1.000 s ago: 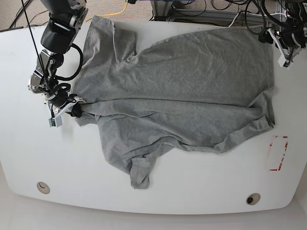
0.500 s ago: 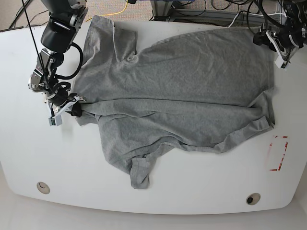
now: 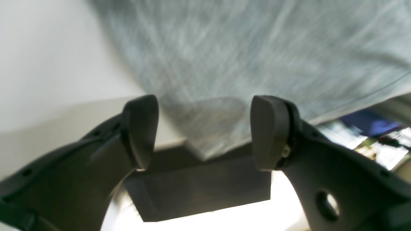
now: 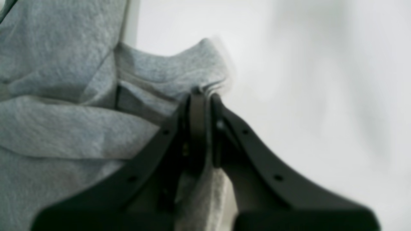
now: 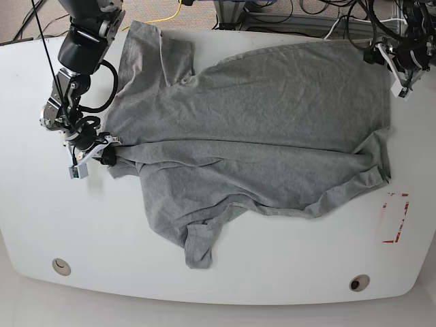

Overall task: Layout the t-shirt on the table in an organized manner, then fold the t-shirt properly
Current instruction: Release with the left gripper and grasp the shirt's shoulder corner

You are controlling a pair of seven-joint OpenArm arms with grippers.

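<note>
The heather-grey t-shirt (image 5: pixel 259 122) lies spread and wrinkled on the white table (image 5: pixel 68 218), with no lettering showing. A sleeve points toward the front edge. My right gripper (image 5: pixel 103 154) is at the shirt's left edge. In the right wrist view it (image 4: pixel 200 99) is shut on a bunched fold of the shirt (image 4: pixel 64 128). My left gripper (image 5: pixel 383 56) is at the shirt's far right corner by the table's back edge. In the left wrist view it (image 3: pixel 205 131) is open, with the shirt's corner (image 3: pixel 224 80) lying between and just beyond the fingertips (image 3: pixel 271 128).
A red dashed rectangle (image 5: pixel 395 218) is marked at the table's right. Round grommet holes sit front left (image 5: pixel 61 266) and front right (image 5: pixel 359 283). Cables and gear lie beyond the back edge (image 5: pixel 286 17).
My left gripper has stayed by the shirt's far right corner. My right gripper stays shut on the left edge and has not moved.
</note>
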